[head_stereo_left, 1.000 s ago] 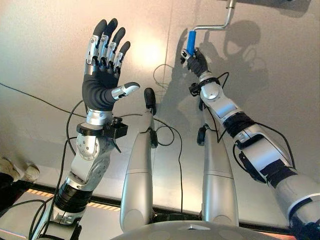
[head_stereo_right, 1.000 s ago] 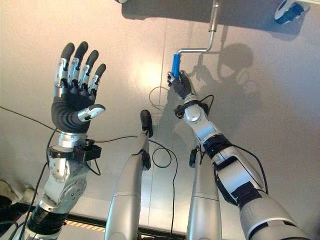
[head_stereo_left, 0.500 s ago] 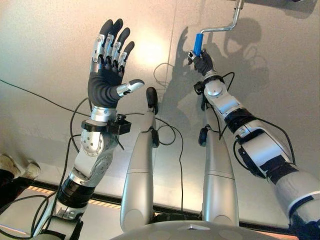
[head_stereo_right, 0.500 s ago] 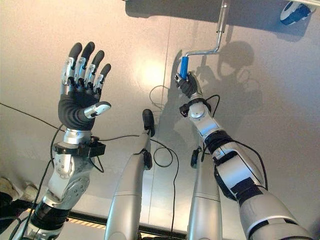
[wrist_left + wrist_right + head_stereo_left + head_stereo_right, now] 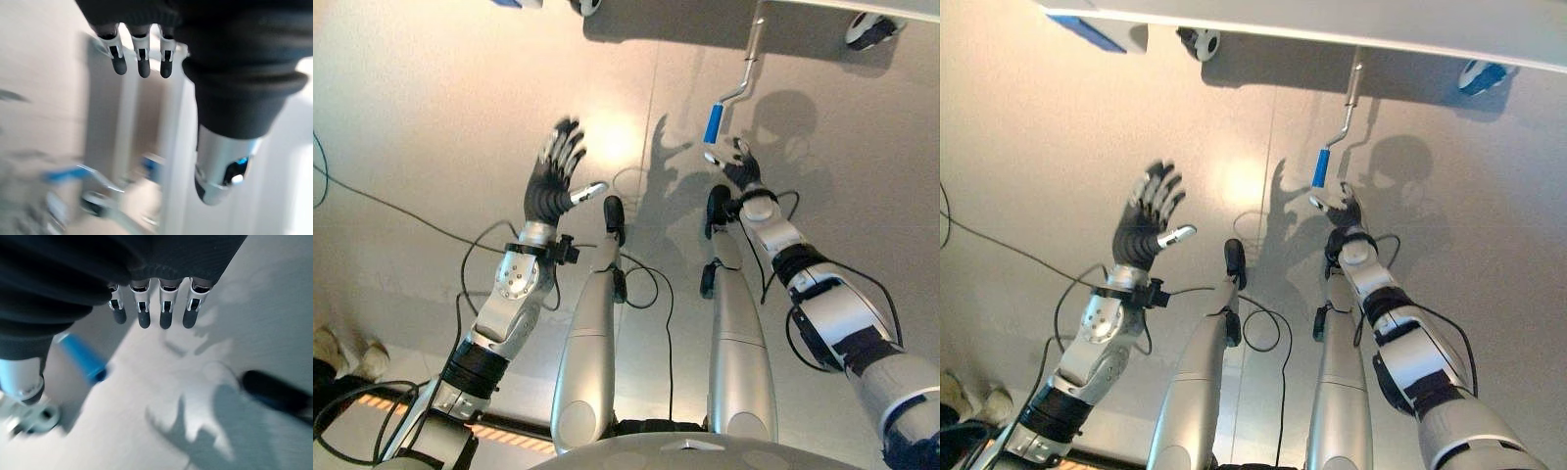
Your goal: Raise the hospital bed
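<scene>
Below the bed edge, right hand: the right hand (image 5: 1345, 208) hangs just beside the lower end of the blue handle, fingers straight and relaxed, holding nothing; the right wrist view shows the straight fingers (image 5: 165, 313) with the blue grip apart from them.
Left hand: the left hand (image 5: 554, 182) is lifted over the floor with fingers spread, empty, well apart from the crank.
Task's thing: the bent silver metal crank with a blue cylindrical plastic grip (image 5: 1321, 166) hangs from the underside of the white hospital bed frame (image 5: 1263, 22), its rod (image 5: 1352, 88) going up to the frame and the grip pointing down toward the right hand.
Around it: pale smooth floor (image 5: 431, 108); a dark caster wheel (image 5: 1203, 41) under the frame.
Progress: I cannot tell how high the bed is. The crank is not gripped now, so I judge that cranking needs a new grasp before any more turns.
</scene>
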Controlling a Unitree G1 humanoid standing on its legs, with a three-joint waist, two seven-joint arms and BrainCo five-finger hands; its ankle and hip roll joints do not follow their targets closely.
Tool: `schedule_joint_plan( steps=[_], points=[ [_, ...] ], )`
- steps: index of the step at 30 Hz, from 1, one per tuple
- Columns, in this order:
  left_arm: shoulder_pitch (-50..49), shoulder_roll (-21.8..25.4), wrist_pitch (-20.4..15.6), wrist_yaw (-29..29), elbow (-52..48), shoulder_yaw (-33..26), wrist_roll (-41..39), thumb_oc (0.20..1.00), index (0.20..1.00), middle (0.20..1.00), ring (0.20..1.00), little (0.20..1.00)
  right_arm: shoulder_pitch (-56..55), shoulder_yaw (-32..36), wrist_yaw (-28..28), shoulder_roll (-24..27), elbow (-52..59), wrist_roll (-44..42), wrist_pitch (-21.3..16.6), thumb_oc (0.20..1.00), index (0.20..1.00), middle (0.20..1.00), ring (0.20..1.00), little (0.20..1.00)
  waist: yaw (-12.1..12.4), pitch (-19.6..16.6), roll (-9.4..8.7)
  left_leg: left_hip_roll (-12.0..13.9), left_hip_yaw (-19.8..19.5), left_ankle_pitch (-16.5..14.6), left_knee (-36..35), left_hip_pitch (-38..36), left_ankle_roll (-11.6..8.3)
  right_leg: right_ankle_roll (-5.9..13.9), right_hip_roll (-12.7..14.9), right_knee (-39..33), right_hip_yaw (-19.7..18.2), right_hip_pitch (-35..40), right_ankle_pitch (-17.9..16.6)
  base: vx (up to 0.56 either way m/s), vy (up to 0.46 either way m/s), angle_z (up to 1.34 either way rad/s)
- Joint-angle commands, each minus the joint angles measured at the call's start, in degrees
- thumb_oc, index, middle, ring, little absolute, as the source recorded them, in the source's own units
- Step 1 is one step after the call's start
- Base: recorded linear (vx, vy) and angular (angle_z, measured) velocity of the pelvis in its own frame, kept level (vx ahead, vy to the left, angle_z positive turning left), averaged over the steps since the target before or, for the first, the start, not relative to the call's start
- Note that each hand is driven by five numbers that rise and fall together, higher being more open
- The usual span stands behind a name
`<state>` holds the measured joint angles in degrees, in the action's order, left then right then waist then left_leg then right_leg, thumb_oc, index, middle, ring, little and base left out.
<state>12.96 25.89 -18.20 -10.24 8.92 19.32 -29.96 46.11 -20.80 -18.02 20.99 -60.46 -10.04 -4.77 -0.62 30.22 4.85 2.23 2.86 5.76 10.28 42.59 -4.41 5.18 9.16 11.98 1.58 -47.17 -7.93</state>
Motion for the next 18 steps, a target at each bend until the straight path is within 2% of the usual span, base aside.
schedule_joint_plan(
  steps=[1, 2, 4, 9, 14, 17, 18],
  points=[
    [-2.36, 0.31, -0.95, 0.63, 0.19, 0.84, 5.97, 1.000, 1.000, 1.000, 1.000, 1.000, -2.23, 0.35, 0.54, 1.40, 0.45, -1.02, -1.87, 1.000, 1.000, 1.000, 1.000, 1.000, -0.16, -0.43, 1.07, -2.12, 0.45, -4.27, 2.19, -2.32, 0.97, 4.04, -0.22, 0.94, 2.58, 3.73, 3.56, 0.00, 0.000, 0.00],
    [-2.35, 0.29, -0.98, 0.63, 0.23, 0.88, 5.97, 1.000, 1.000, 1.000, 1.000, 1.000, -2.27, 0.36, 0.54, 1.41, 0.47, -1.02, -1.86, 1.000, 1.000, 1.000, 1.000, 1.000, -0.15, -0.43, 1.09, -2.12, 0.44, -4.26, 2.16, -2.37, 0.97, 4.04, -0.22, 0.92, 2.59, 3.77, 3.57, -0.01, -0.046, -0.03],
    [-3.31, -1.40, -0.44, 1.19, 10.59, 1.90, 9.14, 1.000, 1.000, 1.000, 1.000, 1.000, -6.34, 2.77, 0.79, 1.48, -1.50, -1.93, -2.34, 1.000, 1.000, 1.000, 1.000, 1.000, -0.45, -0.43, 1.27, -2.04, 0.09, -4.12, 1.37, -5.59, 0.96, 3.96, -0.24, 0.60, 2.93, 7.11, 4.06, -0.01, -0.053, -0.02],
    [-4.27, -3.88, 0.63, 1.44, 22.66, 2.24, 13.64, 1.000, 1.000, 1.000, 1.000, 1.000, -12.43, 6.77, 0.91, 1.77, -3.58, -3.76, -3.30, 1.000, 1.000, 1.000, 1.000, 1.000, -0.98, -0.43, 1.59, -1.91, -0.18, -3.90, -0.24, -11.39, 0.77, 3.94, -0.15, -0.11, 3.94, 12.88, 4.68, 0.00, -0.050, 0.02],
    [-3.64, -7.07, 2.33, 1.31, 37.93, 0.18, 18.15, 1.000, 1.000, 1.000, 1.000, 1.000, -18.48, 9.09, 1.59, 1.74, -4.75, -3.92, -3.54, 1.000, 1.000, 1.000, 1.000, 1.000, -1.66, -0.43, 0.79, -1.67, -0.72, -3.27, -3.45, -19.90, 0.45, 4.00, -0.62, -2.00, 4.91, 21.20, 4.98, 0.02, -0.064, 0.11],
    [-4.10, -7.77, 3.26, 1.89, 43.38, -0.83, 20.99, 1.000, 1.000, 1.000, 1.000, 1.000, -22.45, 9.66, 2.45, 1.46, -4.45, -3.41, -3.66, 1.000, 1.000, 1.000, 1.000, 1.000, -1.91, -2.92, -0.06, -1.25, -0.81, -3.16, -4.72, -23.06, 0.04, 4.06, -0.66, -3.31, 5.81, 24.99, 5.16, 0.08, -0.095, 0.16],
    [-4.28, -7.91, 3.52, 2.59, 45.74, -1.23, 22.48, 1.000, 1.000, 1.000, 1.000, 1.000, -25.49, 9.82, 3.36, 1.24, -4.35, -2.76, -3.68, 1.000, 1.000, 1.000, 1.000, 1.000, -2.07, -5.16, -0.86, -0.80, -0.91, -3.17, -5.37, -25.27, -0.27, 4.13, -0.82, -4.34, 6.38, 27.68, 5.37, 0.10, -0.086, 0.10]
  ],
)
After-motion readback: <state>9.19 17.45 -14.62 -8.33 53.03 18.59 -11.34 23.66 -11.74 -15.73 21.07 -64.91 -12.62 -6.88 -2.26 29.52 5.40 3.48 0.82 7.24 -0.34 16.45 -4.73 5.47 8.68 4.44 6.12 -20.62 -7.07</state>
